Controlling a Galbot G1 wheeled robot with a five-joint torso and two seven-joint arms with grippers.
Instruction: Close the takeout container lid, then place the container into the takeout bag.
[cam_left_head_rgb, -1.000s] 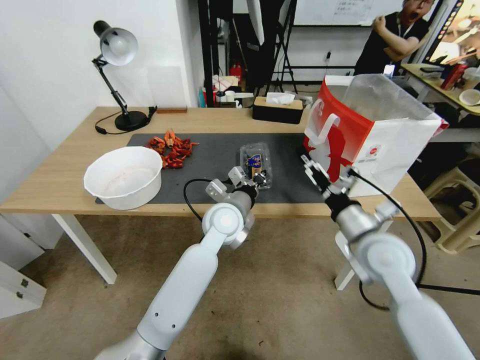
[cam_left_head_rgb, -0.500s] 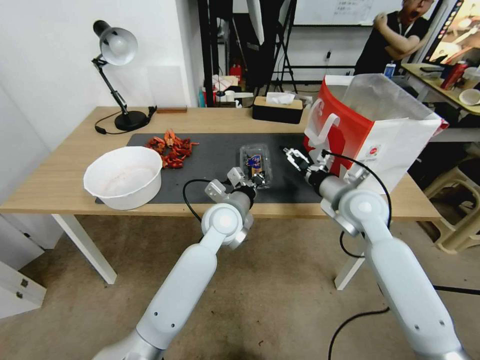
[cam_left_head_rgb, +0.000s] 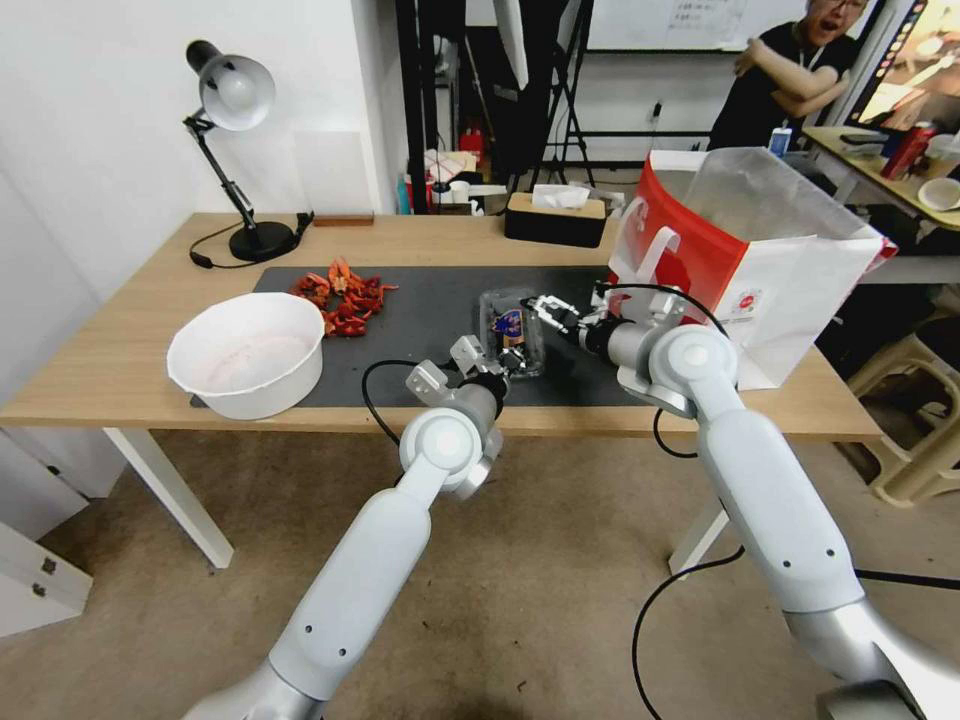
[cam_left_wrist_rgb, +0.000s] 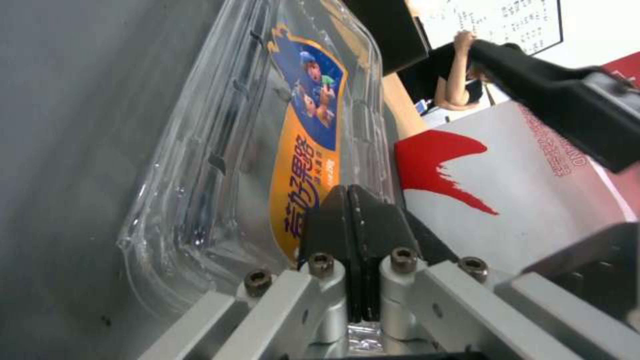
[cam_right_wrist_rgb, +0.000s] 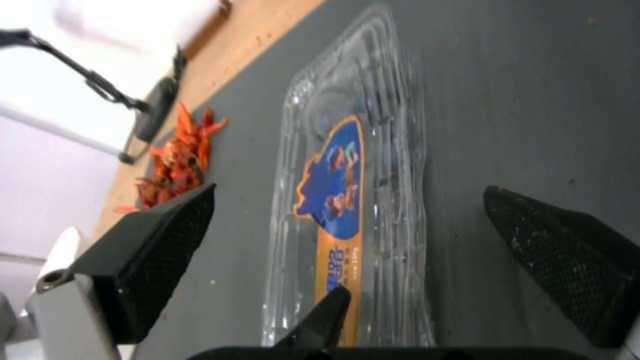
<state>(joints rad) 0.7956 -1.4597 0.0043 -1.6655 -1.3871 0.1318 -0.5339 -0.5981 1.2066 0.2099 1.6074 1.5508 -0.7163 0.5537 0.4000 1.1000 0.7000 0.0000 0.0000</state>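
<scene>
Bright, even; wrist cams blurry

The takeout container (cam_left_head_rgb: 511, 331) lies on the dark mat (cam_left_head_rgb: 420, 310), hemmed on two sides: the left gripper (cam_left_head_rgb: 512, 360) presses its closed pads on the near end, and the right gripper (cam_left_head_rgb: 541, 309), fingers spread wide, hangs at the container's right edge. The takeout bag (cam_left_head_rgb: 745, 265) stands just right of that arm, mouth open upward. Bare mat lies left of the container, up to the red crayfish shells (cam_left_head_rgb: 345, 295) and white bowl (cam_left_head_rgb: 247, 353)
</scene>
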